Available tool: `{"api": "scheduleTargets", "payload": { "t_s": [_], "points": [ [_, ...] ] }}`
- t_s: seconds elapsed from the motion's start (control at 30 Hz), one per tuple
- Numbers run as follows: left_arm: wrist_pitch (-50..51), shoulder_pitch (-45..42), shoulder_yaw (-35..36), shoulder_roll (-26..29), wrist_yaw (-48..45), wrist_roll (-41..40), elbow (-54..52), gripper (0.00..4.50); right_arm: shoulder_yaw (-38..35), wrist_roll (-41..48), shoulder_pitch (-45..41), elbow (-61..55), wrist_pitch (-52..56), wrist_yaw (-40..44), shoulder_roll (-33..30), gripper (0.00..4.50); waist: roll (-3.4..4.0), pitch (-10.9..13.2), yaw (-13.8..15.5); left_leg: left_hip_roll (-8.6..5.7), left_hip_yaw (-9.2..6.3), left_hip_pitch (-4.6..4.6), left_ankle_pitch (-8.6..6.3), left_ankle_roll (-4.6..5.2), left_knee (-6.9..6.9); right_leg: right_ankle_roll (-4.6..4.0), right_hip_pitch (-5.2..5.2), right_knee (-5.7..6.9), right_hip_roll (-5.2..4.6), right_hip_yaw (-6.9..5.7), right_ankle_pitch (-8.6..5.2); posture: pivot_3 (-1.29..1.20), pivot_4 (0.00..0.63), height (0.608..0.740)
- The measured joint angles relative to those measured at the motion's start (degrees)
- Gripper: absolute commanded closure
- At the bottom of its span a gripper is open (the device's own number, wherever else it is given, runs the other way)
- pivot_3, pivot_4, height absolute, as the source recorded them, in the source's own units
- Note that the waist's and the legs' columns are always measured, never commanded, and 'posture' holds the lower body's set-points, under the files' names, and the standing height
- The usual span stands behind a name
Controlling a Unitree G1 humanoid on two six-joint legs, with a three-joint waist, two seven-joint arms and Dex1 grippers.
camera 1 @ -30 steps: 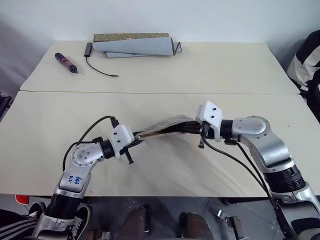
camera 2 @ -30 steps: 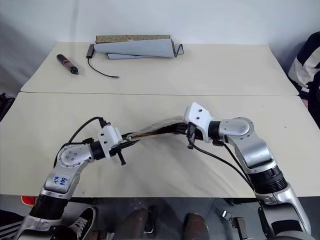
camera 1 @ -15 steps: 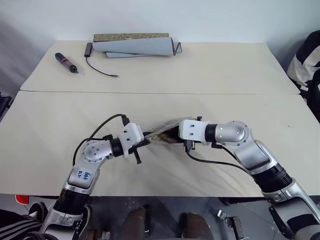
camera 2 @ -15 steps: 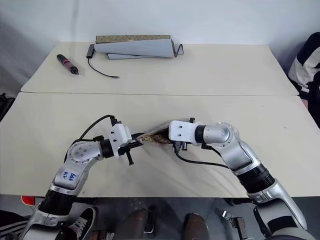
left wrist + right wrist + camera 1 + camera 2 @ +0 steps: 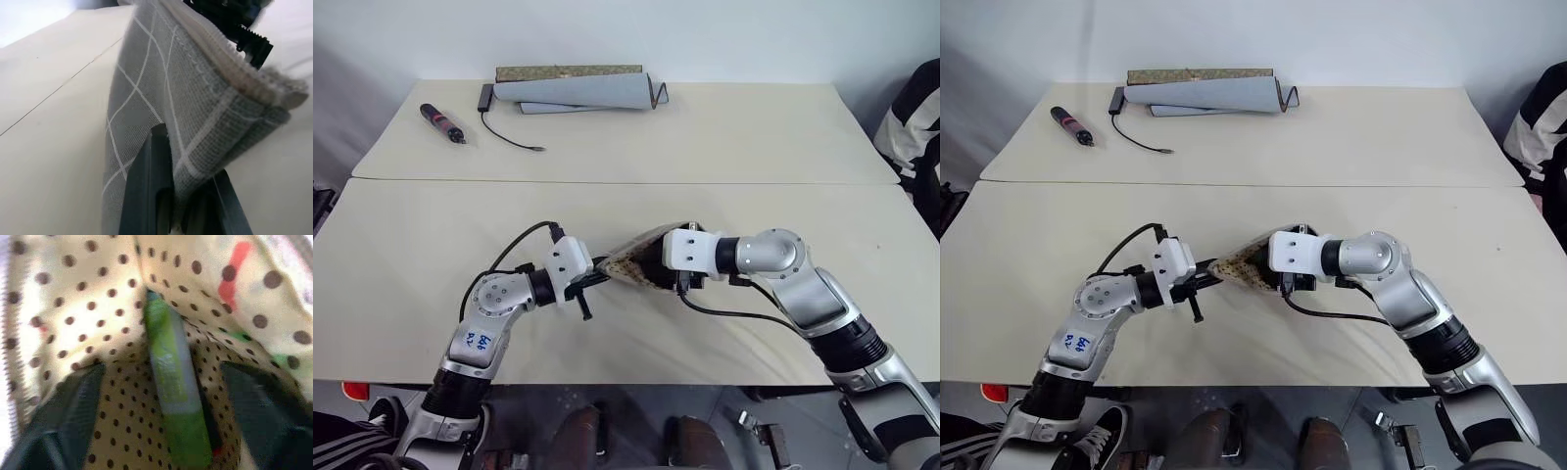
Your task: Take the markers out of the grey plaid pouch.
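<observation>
**One green marker lies inside the opened pouch, held up between two grippers**

One green marker (image 5: 171,396) lies inside the grey plaid pouch (image 5: 641,262), resting lengthwise in the fold of the cream lining with brown dots. A streak of red shows on the lining beyond it; what it belongs to cannot be told.

The pouch sits at the middle of the near table (image 5: 401,245), lifted off the surface and stretched between the two arms. Its opening faces right, toward the right gripper (image 5: 161,431). That gripper is pushed into the mouth of the pouch with its two black fingers (image 5: 73,416) spread wide, one on each side of the green marker, not closed on it. Whether the fingers touch the marker cannot be told.

The left gripper (image 5: 168,215) holds the pouch's left end. Its fingers are clamped tight on a fold of the grey fabric with the white grid lines, and the zip teeth run along the edge above the fold.

Farther out, a second table joins the first along a seam. On its far side lies a rolled grey mat (image 5: 582,91), with a flat greenish board behind it. To the left of the mat lies a black-and-red pen-like tool (image 5: 441,123), and a thin black cable (image 5: 504,135) trails between the two. At the far right edge a person's striped sleeve (image 5: 915,122) shows.
</observation>
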Motion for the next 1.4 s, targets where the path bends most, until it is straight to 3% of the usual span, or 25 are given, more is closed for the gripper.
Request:
{"api": "scheduleTargets", "payload": {
  "t_s": [0.03,0.27,0.4,0.53,0.73,1.0,1.2,1.4],
  "points": [
    [0.27,0.00,0.20,-0.15,0.00,-0.30,0.00,4.50,0.00,-0.02,0.00,-0.04,-0.21,0.00,0.00,2.06,0.00,0.00,0.00,0.00,0.00,0.00,0.00,-0.01,0.00,0.00,0.00,0.00,0.00,0.00,0.00,0.00,0.150,0.740],
    [11.45,0.61,2.82,-2.19,-0.98,-10.16,-0.88,4.50,2.20,-3.70,-2.29,-0.64,-0.97,1.68,0.06,2.06,0.00,0.00,-0.26,0.02,0.00,0.00,0.01,0.01,0.03,0.00,-0.01,0.04,0.01,0.02,0.00,0.00,0.150,0.740],
    [18.37,1.05,6.53,0.67,-5.13,-17.42,-0.84,4.50,3.73,-4.04,-7.45,-2.77,4.14,5.88,0.47,2.06,0.00,0.00,-1.20,0.06,-0.04,0.01,0.01,-0.01,0.04,-0.01,0.01,0.05,0.07,0.02,0.00,0.00,0.150,0.740],
    [22.37,0.82,8.11,0.15,-6.75,-21.86,-0.74,4.50,5.30,-4.43,-10.65,-2.06,7.07,7.87,2.07,2.06,0.00,0.00,-1.20,0.05,-0.06,0.00,0.01,-0.02,0.07,-0.01,0.02,0.06,0.06,0.02,0.00,0.00,0.150,0.740],
    [24.99,1.30,6.34,0.03,-7.43,-22.33,-1.61,4.50,7.67,-5.80,-11.30,-2.08,11.04,12.07,1.10,2.06,0.00,0.00,-1.28,0.03,-0.06,0.00,0.00,-0.03,0.11,-0.01,0.02,0.07,0.07,0.04,0.00,0.00,0.150,0.740],
    [27.27,1.95,4.25,0.11,-7.60,-22.36,-3.45,4.50,9.61,-8.58,-8.70,2.38,7.52,9.34,2.32,2.06,0.00,0.00,-1.31,0.05,-0.03,0.00,-0.02,-0.07,0.11,-0.01,0.00,0.08,0.10,0.09,0.00,0.00,0.150,0.740],
    [26.49,1.94,5.21,0.01,-6.91,-21.90,-3.83,4.50,9.28,-8.59,-8.39,3.40,5.09,7.05,3.45,3.36,0.00,0.00,-1.35,0.07,-0.04,0.01,-0.03,-0.09,0.11,-0.02,0.01,0.07,0.12,0.10,0.00,0.00,0.150,0.740],
    [19.80,1.74,4.99,-1.94,-5.22,-18.09,-3.40,4.50,6.56,-6.97,-8.42,-0.07,8.70,8.80,2.13,3.36,0.00,0.00,-1.12,0.06,-0.04,0.00,-0.11,-0.21,0.14,-0.02,0.02,0.05,0.10,0.09,0.00,0.00,0.150,0.740]
  ]
}}
